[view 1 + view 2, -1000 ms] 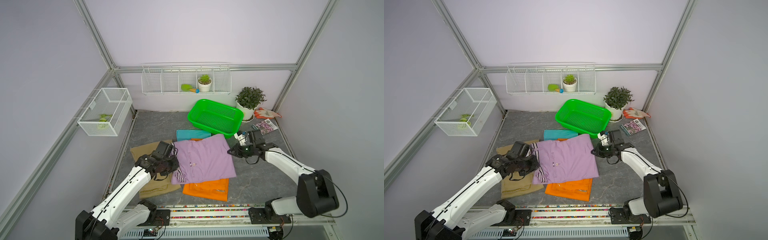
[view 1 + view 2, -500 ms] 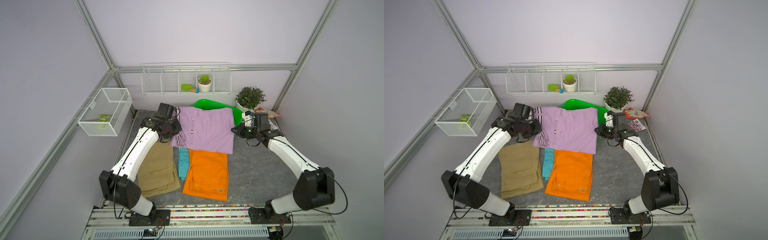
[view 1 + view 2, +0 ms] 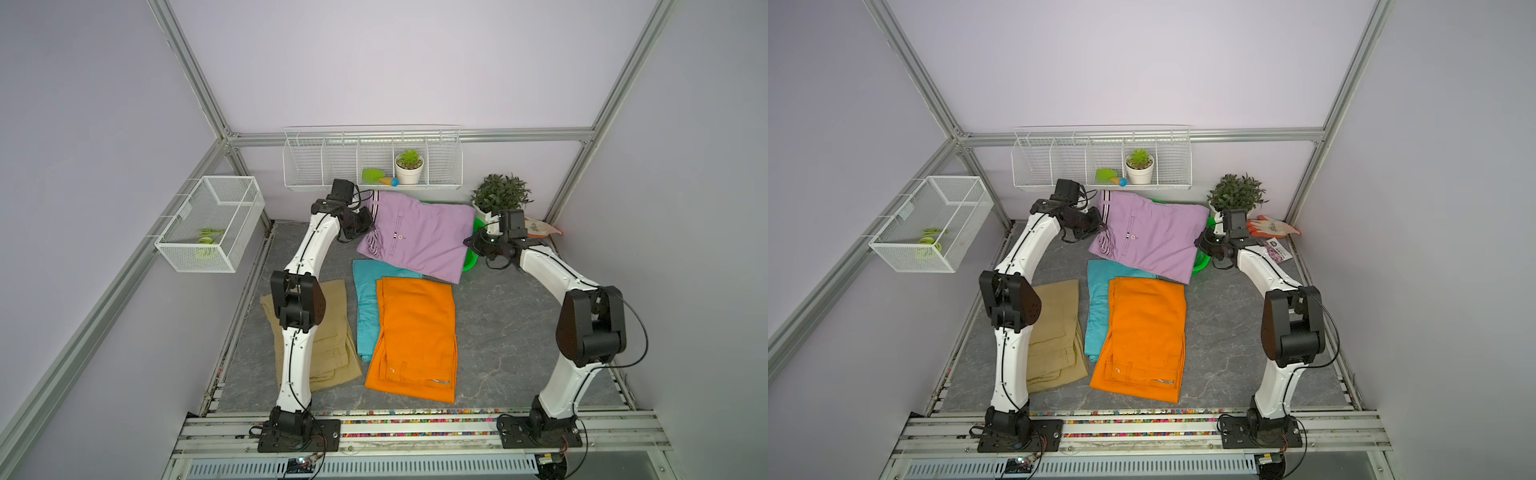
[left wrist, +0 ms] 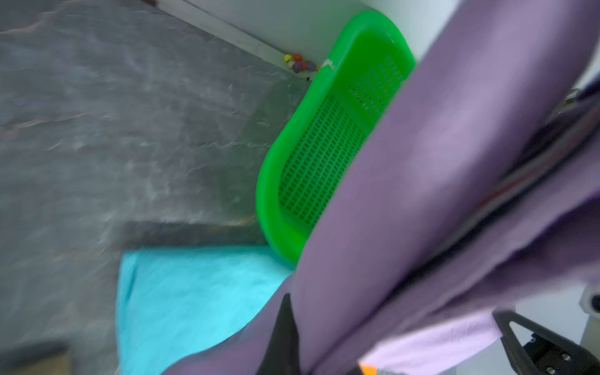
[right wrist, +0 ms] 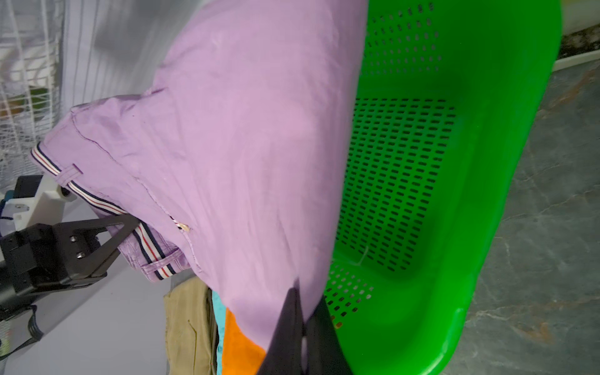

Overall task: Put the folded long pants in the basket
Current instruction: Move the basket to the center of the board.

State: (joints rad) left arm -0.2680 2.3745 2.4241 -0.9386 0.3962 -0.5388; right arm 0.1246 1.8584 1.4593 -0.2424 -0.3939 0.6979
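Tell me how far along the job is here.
Done: nothing yet; the basket shows a bare floor where it is visible. In hand: the left gripper and right gripper are both shut on the lilac pants, holding them spread over the basket. Left: lowering those in, then the tan pants, teal pants and orange pants, all lying on the table.
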